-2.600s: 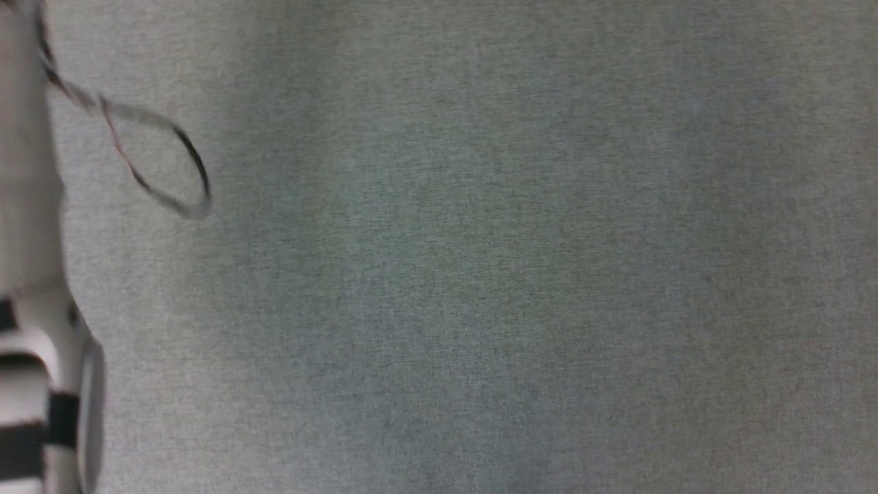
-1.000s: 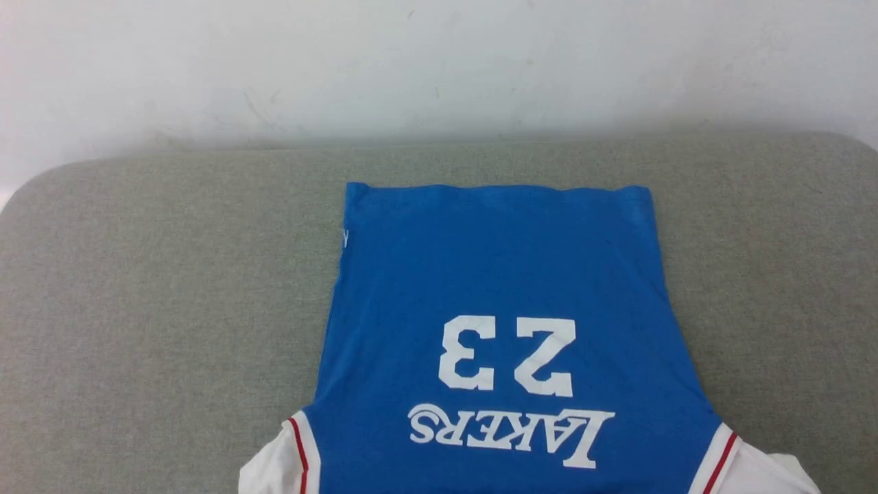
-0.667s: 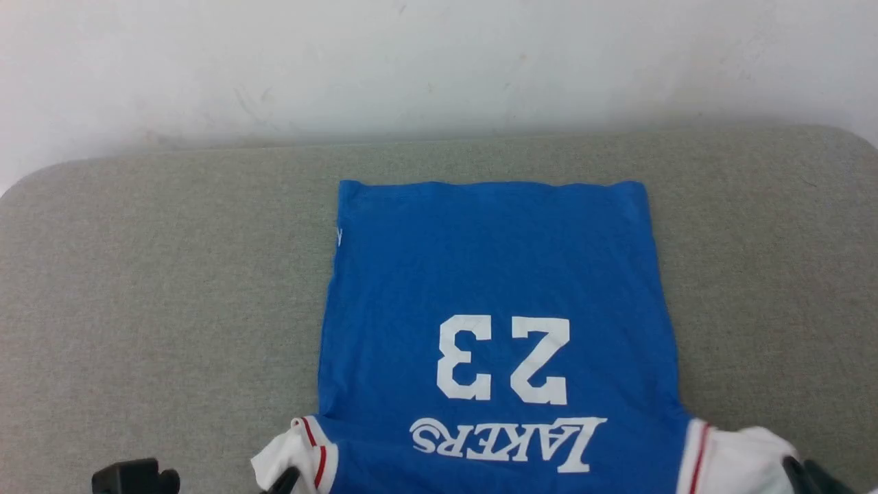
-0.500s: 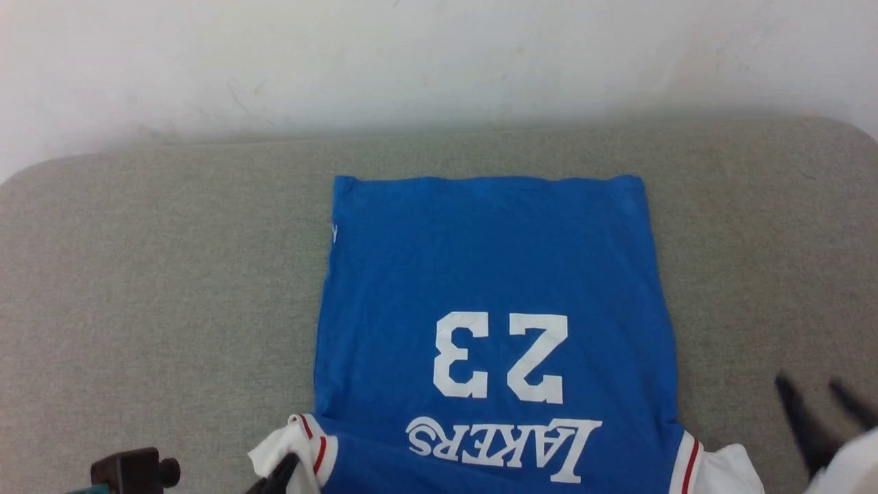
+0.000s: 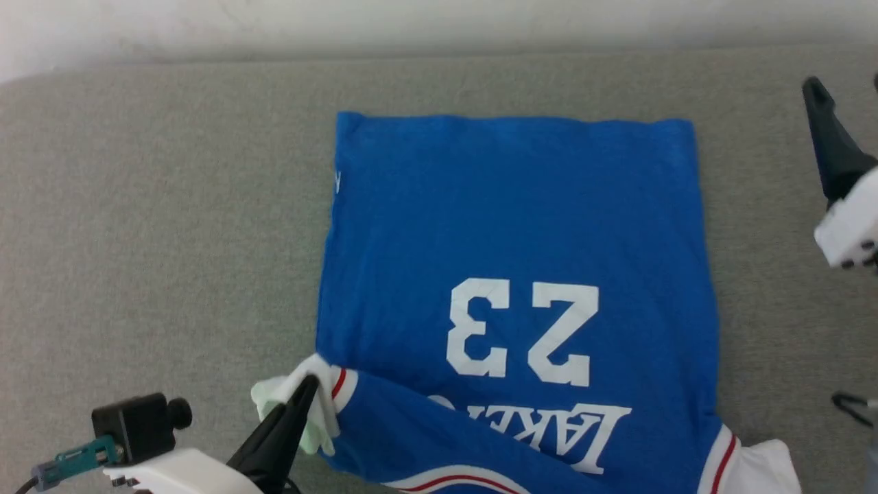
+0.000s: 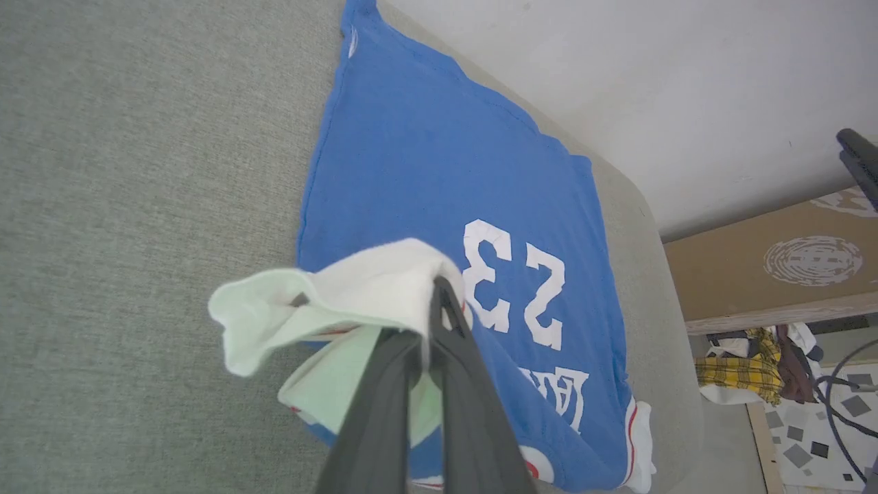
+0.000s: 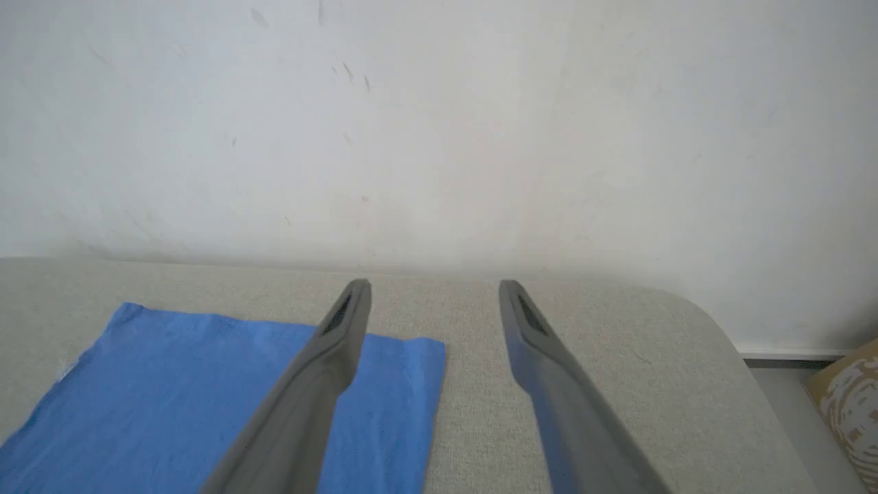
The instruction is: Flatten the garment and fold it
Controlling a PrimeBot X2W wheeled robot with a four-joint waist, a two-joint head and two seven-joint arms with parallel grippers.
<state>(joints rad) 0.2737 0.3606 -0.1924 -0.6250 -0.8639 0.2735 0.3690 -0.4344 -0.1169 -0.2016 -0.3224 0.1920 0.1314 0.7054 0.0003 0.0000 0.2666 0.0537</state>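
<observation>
Compared with half a second back, the head camera has tipped down, so less of the white wall (image 5: 411, 20) is in the picture. The real changes are at the sleeves. The left gripper (image 5: 305, 394) has lifted the near left sleeve (image 5: 295, 401) and pulled it in over the blue body, so a diagonal fold now covers the end of the white lettering. Its fingers are pinched tight on that sleeve, and the left wrist view shows the white cloth bunched and draped over the fingertips (image 6: 442, 302). The right gripper (image 5: 845, 86) has left the other sleeve (image 5: 761, 466) and now sits up at the far right, off the garment (image 5: 514, 226), fingers spread wide with nothing between them.

The garment lies mid-cushion, hem toward the wall and the "23" upside down to the robot. It's soft royal-blue knit, mostly flat and roughly rectangular, with thin red piping at the white sleeves. The cushion (image 5: 158, 206) is a grey woven fabric with rounded corners. The fingers (image 7: 322, 370) are long, dark, matte and tapered.
</observation>
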